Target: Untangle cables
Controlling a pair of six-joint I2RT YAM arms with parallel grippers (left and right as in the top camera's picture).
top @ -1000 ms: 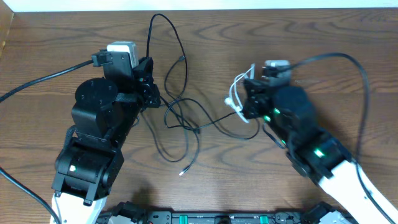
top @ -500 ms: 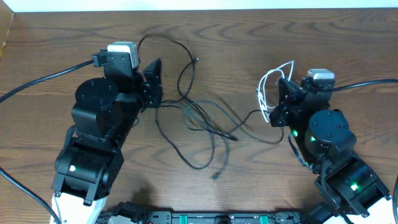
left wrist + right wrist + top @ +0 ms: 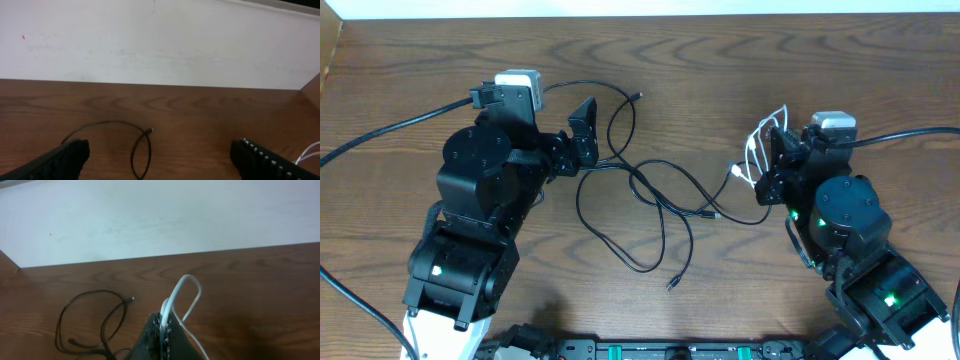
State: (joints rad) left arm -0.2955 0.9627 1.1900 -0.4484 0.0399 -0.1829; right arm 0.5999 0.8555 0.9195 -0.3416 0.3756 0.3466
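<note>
Several thin black cables (image 3: 650,200) lie loosely crossed on the wooden table (image 3: 720,60) between the two arms, with plug ends pointing outward. My left gripper (image 3: 582,135) stands open at their left end, holding nothing. In the left wrist view its fingers (image 3: 65,160) are spread wide apart, and a black cable (image 3: 107,122) loops on the table between and beyond them. My right gripper (image 3: 765,168) is shut on the looped white cable (image 3: 760,140). The right wrist view shows that white cable (image 3: 187,280) pinched between the jaws of the right gripper (image 3: 164,325), with black loops (image 3: 90,294) to the left.
Thick black arm cables run off to the left (image 3: 380,135) and to the right (image 3: 910,135). A white wall (image 3: 640,8) borders the table's far edge. The table's left corner (image 3: 330,50) is near the left arm.
My left gripper has opened and let go of the black cable. The right gripper carried the white cable to the right, and the black cables have spread out and settled in the middle.
</note>
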